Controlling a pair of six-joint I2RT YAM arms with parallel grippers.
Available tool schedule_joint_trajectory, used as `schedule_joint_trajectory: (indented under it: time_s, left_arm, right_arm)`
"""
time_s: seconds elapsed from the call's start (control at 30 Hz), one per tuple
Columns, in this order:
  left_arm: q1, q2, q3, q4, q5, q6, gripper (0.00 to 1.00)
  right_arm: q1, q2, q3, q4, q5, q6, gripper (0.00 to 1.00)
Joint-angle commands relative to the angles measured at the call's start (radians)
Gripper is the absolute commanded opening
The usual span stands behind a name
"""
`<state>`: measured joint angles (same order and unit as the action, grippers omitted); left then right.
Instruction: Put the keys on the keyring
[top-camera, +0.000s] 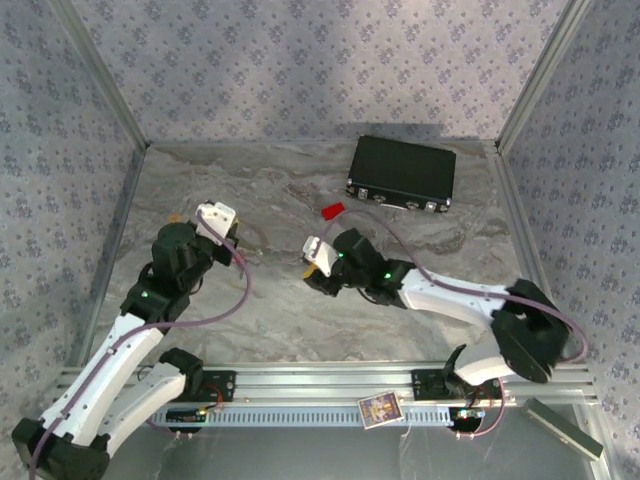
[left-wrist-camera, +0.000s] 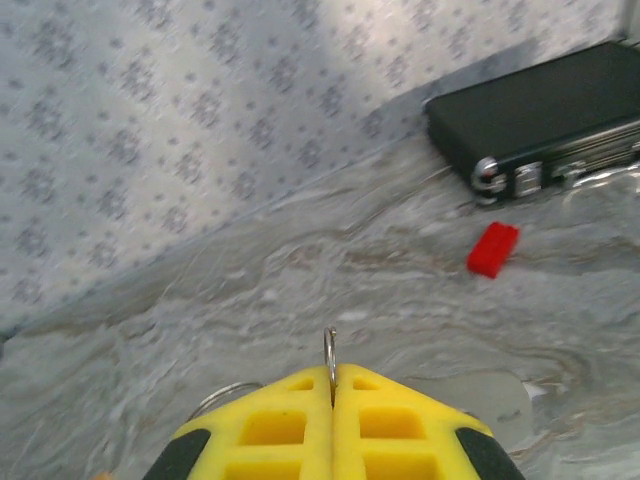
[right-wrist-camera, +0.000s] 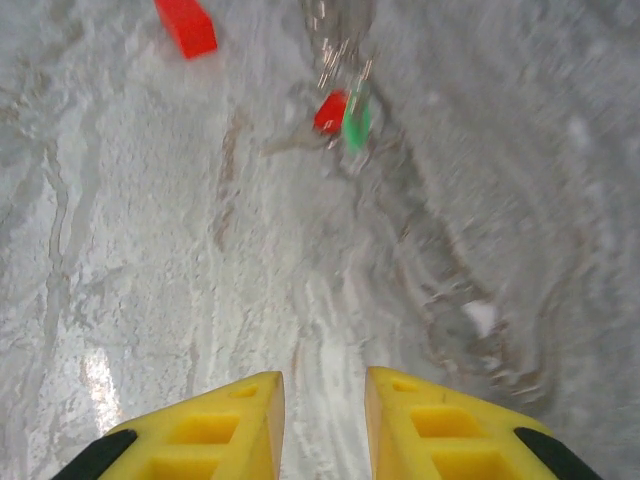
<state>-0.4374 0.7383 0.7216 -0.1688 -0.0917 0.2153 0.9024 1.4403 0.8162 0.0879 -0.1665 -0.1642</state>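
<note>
My left gripper (left-wrist-camera: 332, 375) is pressed fully together on the keyring (left-wrist-camera: 331, 345). A thin silvery edge of the keyring stands up between the yellow pads at 12 o'clock, and an arc of it curves out at 9 o'clock, high over the grey marbled worktop (left-wrist-camera: 250, 290). Further out at 2 o'clock a plain red block (left-wrist-camera: 493, 250) lies flat on the worktop. Beyond it at 1 o'clock the black case (left-wrist-camera: 540, 110) sits against the patterned wall, apart from the block.

My right gripper (right-wrist-camera: 325, 385) is about half open and holds nothing, with bare worktop showing through the gap. Well ahead at 12 o'clock the red key (right-wrist-camera: 330, 112) and the green key (right-wrist-camera: 357, 120) lie side by side on the worktop, red on the left. They are too blurred to make out their blades, though some metal glints just beyond them. The red block is further off at 11 o'clock, clear of the keys.
</note>
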Motion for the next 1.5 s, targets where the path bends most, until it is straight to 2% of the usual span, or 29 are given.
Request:
schedule_joint_trajectory:
  time_s: [0.0, 0.33, 0.53, 0.9, 1.13, 1.33, 1.47]
  left_arm:
    - [0.055, -0.006, 0.027, 0.004, -0.047, -0.012, 0.0]
    - [0.259, -0.031, -0.029, 0.036, -0.037, -0.075, 0.0]
    - [0.33, -0.025, -0.079, 0.093, -0.004, -0.096, 0.0]
    - [0.346, -0.033, -0.109, 0.112, 0.009, -0.106, 0.0]
    - [0.346, -0.033, -0.113, 0.111, 0.017, -0.109, 0.0]
    - [0.346, -0.039, -0.114, 0.116, 0.013, -0.111, 0.0]
    - [0.346, -0.042, -0.117, 0.12, 0.009, -0.108, 0.0]
  right_arm:
    - [0.021, 0.107, 0.097, 0.029, 0.035, 0.126, 0.28]
    - [0.057, 0.452, 0.445, -0.072, 0.052, 0.227, 0.29]
    - [0.056, 0.624, 0.645, -0.14, 0.023, 0.268, 0.31]
    - [0.046, 0.86, 0.911, -0.255, -0.051, 0.317, 0.36]
    - [0.045, 0.94, 0.99, -0.281, -0.038, 0.302, 0.39]
    - [0.046, 0.984, 1.033, -0.311, -0.051, 0.295, 0.38]
    - [0.047, 0.996, 1.043, -0.322, -0.062, 0.289, 0.33]
